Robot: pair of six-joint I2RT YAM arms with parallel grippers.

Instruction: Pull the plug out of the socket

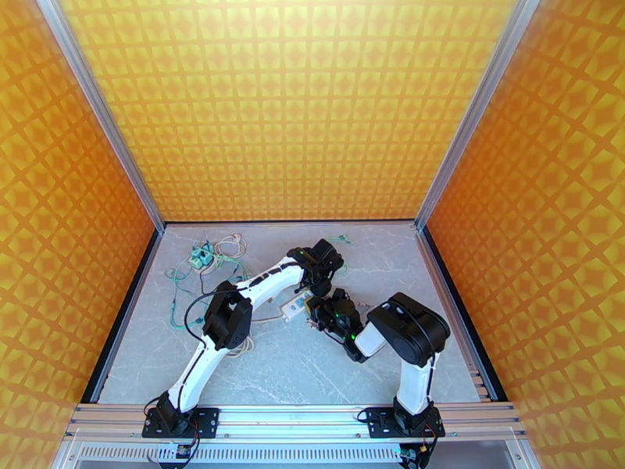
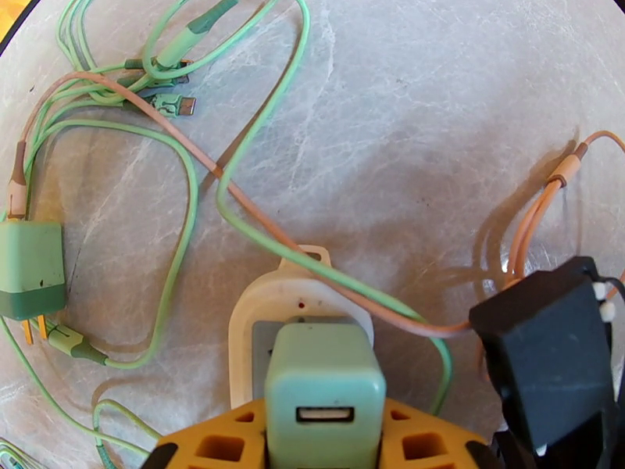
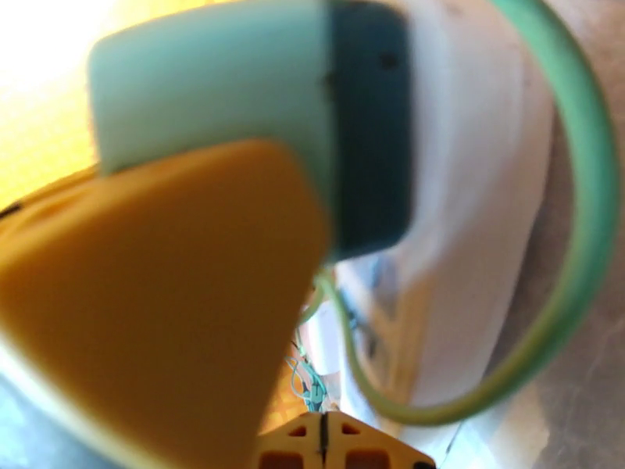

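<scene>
Left gripper: clamped on the mint-green USB charger plug, with one yellow finger on each side of its body.
Right gripper: yellow fingertips pressed together with nothing between them.
Plug position: seated in the white power strip, its USB port facing the left wrist camera.
Left arm pose: from the near-left base it reaches diagonally to the middle of the marble-patterned table, wrist folded down over the strip.
Right arm pose: it rises from the near-right base, bends sharply at the elbow and doubles back leftward. Its gripper sits low, just beside the strip and close to the left one.
Left wrist view adds: loose green cables, a pink cable crossing the strip's end, and a second green charger lying apart at the left with its prongs bare. The right gripper's black body is at lower right.
Right wrist view adds: a blurred side-on look at the plug, whose darker green base meets the white strip, and a green cable looping around it.
Top view adds: a tangle of cables in the far-left corner.
</scene>
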